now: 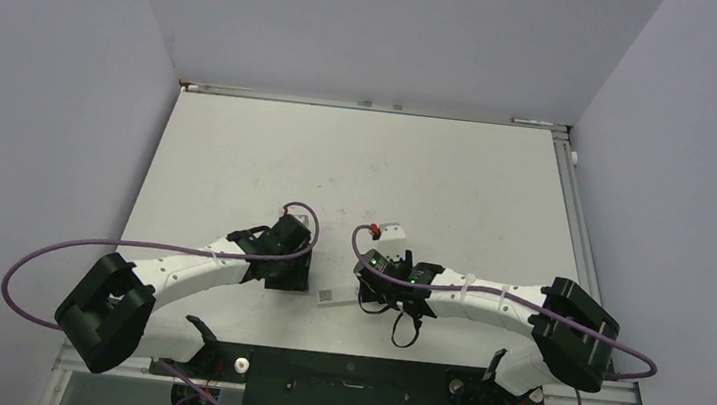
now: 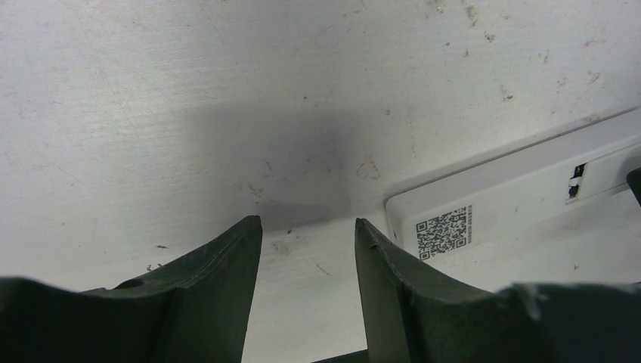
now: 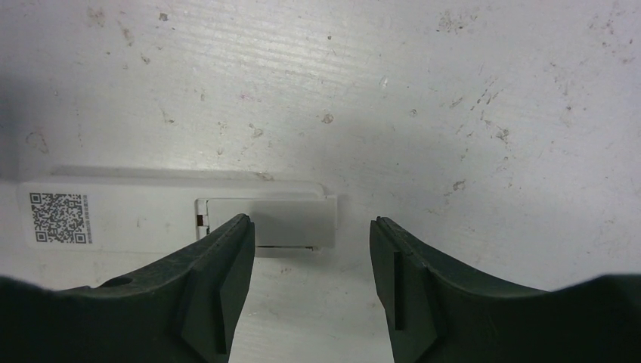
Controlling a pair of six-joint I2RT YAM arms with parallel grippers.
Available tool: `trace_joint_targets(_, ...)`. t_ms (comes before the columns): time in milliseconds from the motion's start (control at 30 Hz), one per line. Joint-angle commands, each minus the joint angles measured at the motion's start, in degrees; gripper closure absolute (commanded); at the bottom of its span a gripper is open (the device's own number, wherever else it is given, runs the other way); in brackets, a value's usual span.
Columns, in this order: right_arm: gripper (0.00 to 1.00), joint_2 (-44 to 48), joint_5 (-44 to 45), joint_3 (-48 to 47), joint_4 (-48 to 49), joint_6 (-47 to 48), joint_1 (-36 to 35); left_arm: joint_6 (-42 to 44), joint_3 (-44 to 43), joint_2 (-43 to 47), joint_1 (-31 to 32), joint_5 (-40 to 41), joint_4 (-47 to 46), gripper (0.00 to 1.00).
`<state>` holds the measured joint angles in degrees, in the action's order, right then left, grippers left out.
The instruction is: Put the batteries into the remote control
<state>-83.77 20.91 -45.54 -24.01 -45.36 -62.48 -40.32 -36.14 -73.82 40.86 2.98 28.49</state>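
Note:
The remote control point(image 1: 336, 296) lies flat on the table between my two grippers, back side up. It is a slim white bar with a QR label point(image 2: 443, 232) at one end. In the right wrist view the remote control point(image 3: 143, 217) has its battery cover point(image 3: 291, 218) sitting over the compartment at the other end, slightly offset. My left gripper point(image 2: 308, 227) is open just left of the labelled end, with only bare table between its fingers. My right gripper point(image 3: 311, 227) is open at the cover end, its left finger overlapping the remote's edge. No batteries show in any view.
The white table point(image 1: 358, 172) is scuffed and speckled, with grey walls on three sides. A black base plate point(image 1: 346, 374) runs along the near edge between the arm bases. Purple cables point(image 1: 37, 259) loop out from both arms.

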Motion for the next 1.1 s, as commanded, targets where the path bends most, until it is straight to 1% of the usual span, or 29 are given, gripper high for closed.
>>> trace_joint_targets(0,0.43,-0.09,0.54,-1.58,1.68,0.65,0.78,-0.14,0.03,1.22,-0.26,-0.67,-0.96,0.55)
trace_joint_targets(1067,0.44,-0.95,0.33,1.23,2.91,0.10,1.31,0.16,0.41,1.20,-0.17,-0.85,-1.39,0.54)
